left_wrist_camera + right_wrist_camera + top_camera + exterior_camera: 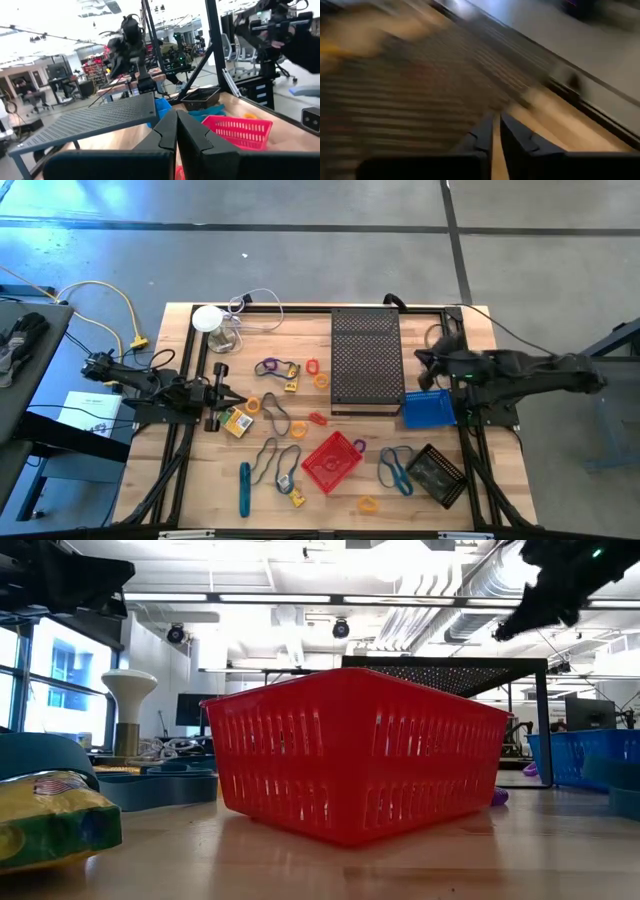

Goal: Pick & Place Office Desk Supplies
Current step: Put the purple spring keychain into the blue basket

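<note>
Grey concrete floor (300,240) fills the top of the high view, crossed by dark seams and lit by a bluish glare at upper left. A dark side table (25,380) sits at the left edge with a printed sheet (90,412) beside it. In the low view a white ceiling (300,570) carries strip lights (265,598) and silver ducts (470,610) at upper right — tall windows (40,680) stand at left. The left wrist view shows desks (55,82) and office chairs (250,55) further back.
</note>
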Controlling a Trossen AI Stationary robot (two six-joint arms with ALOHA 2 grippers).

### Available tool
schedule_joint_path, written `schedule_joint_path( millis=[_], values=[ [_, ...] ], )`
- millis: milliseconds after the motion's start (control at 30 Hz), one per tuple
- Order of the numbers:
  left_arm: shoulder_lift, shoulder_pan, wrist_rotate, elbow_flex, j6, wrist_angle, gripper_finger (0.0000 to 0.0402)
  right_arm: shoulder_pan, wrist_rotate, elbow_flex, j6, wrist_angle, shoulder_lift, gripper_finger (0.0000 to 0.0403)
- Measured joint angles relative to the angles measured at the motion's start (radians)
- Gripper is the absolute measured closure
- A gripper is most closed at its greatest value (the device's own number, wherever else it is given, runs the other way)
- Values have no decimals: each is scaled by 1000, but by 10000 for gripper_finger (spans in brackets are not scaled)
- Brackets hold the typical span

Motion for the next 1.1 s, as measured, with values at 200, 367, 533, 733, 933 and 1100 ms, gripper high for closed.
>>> schedule_joint_path(
  millis=[200, 367, 533, 733, 933, 1100],
  values=[
    [0, 0, -22, 0, 55, 9, 400, -129, 28, 149, 302, -312, 206, 279],
    [0, 0, -49, 0, 97, 39, 383, -334, -124, 178, 335, -363, 289, 198],
    [0, 0, -129, 0, 105, 50, 344, -542, -199, 176, 303, -360, 360, 164],
    [0, 0, -140, 0, 104, 61, 298, -672, -297, 176, 309, -321, 462, 169],
    [0, 0, -140, 0, 103, 61, 282, -758, -326, 176, 293, -281, 616, 172],
    [0, 0, -140, 0, 101, 61, 281, -818, -340, 176, 278, -256, 738, 173]
  ],
)
